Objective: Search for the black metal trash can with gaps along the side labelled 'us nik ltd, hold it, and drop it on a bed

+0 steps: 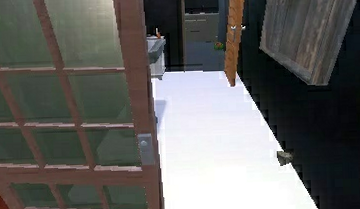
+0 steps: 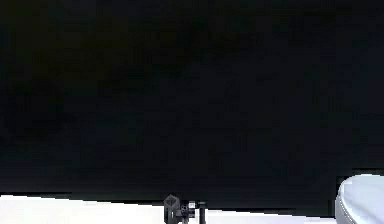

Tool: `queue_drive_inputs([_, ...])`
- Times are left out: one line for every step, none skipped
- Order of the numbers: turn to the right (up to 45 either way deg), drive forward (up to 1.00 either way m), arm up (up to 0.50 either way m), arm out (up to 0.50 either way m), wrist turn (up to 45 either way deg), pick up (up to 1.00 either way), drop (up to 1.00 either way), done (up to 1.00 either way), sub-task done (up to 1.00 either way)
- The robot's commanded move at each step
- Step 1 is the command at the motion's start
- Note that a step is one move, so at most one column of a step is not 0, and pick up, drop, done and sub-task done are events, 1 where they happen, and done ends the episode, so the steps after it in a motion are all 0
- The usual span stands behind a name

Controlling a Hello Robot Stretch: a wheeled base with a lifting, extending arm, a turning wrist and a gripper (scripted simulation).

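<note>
My gripper pokes up as a small dark shape at the bottom edge of the arm side view, with pale marked squares just to its right. It stands in front of a dark wall and a thin strip of white floor. Its far end is too small to make out, so I cannot tell whether it holds anything.
A brown door with frosted glass panes stands close on the forward view's left. White floor runs ahead between it and a dark wall with a wooden-framed panel and a small door stop. Farther on are an orange door, a white fixture and a grey cabinet. A white rounded object sits at the arm side view's lower right.
</note>
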Motion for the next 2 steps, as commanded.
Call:
queue_drive_inputs([0.0, 0.00, 0.00, 0.00, 45.0, 0.00, 0.00, 0.00, 0.00])
queue_drive_inputs([0.0, 0.00, 0.00, 0.00, 45.0, 0.00, 0.00, 0.00, 0.00])
